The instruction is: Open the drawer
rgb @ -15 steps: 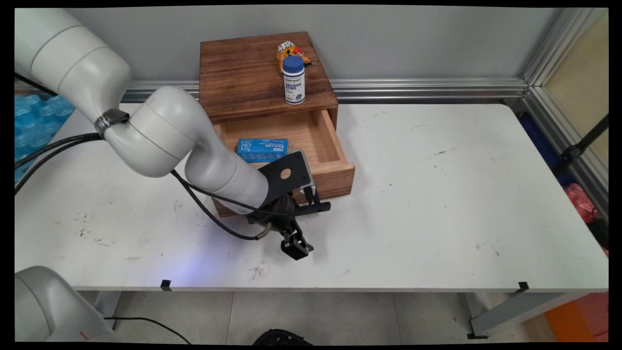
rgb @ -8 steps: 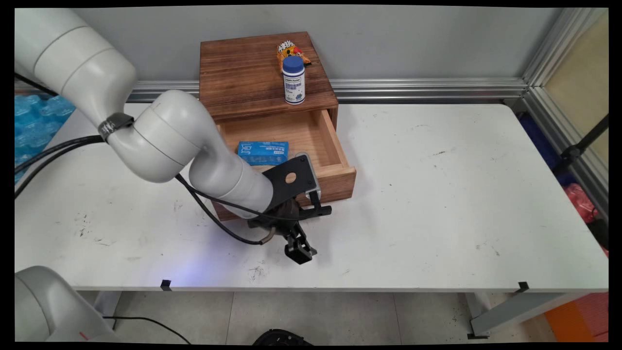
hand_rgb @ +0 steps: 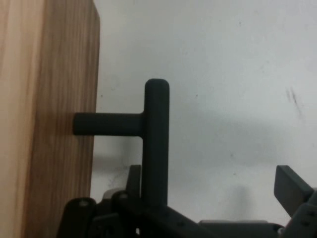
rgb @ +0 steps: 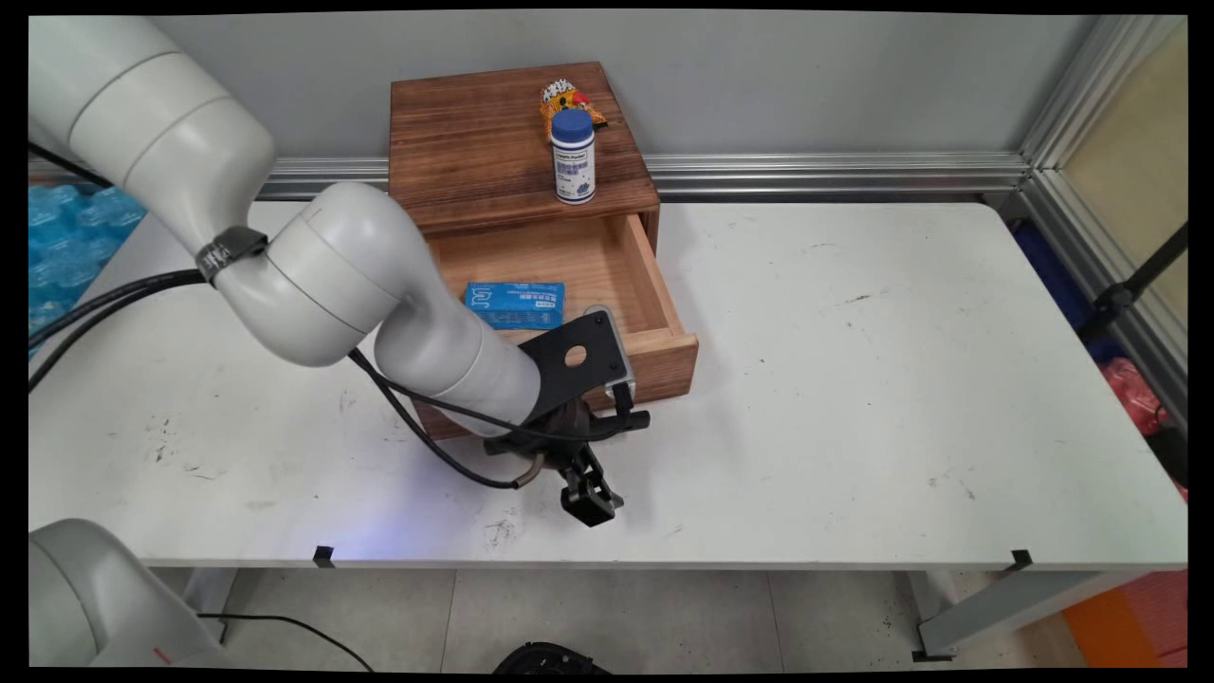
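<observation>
Hand view shows the gripper (hand_rgb: pixel 213 198) with its fingers spread wide, the black drawer handle (hand_rgb: pixel 156 139) just beside one finger, not clamped. The wooden drawer (rgb: pixel 654 327) stands pulled out, a blue box (rgb: pixel 515 304) inside, a blue-capped bottle (rgb: pixel 573 156) on the cabinet (rgb: pixel 474 142) top.

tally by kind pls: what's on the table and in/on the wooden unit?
Wooden drawer unit, drawer open: 1
Blue-capped white bottle on its top: 1
Orange-yellow snack packet behind the bottle: 1
Blue box inside the drawer: 1
Black drawer handle, at the hand: 1
Total: 5
</observation>
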Available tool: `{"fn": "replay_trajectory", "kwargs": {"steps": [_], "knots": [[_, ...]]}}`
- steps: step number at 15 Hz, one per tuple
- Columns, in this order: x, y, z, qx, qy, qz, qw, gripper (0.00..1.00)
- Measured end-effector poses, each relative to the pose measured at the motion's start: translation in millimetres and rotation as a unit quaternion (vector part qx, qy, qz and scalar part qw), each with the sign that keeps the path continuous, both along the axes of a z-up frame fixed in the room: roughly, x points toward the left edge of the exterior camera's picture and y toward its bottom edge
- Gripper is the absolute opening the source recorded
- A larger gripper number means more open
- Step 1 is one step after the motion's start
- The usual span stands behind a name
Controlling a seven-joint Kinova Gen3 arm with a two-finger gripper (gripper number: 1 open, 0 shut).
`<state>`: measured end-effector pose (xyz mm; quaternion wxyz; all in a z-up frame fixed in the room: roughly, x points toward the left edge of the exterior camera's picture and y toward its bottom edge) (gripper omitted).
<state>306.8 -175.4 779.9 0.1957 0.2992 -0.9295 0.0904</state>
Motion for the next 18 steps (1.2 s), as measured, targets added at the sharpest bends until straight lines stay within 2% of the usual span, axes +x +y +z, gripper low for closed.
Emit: {"fn": "replay_trajectory", "kwargs": {"steps": [18], "knots": [[-14.4,28.0,5.9,0.023,0.003,-0.009,0.9997,1.00]]}}
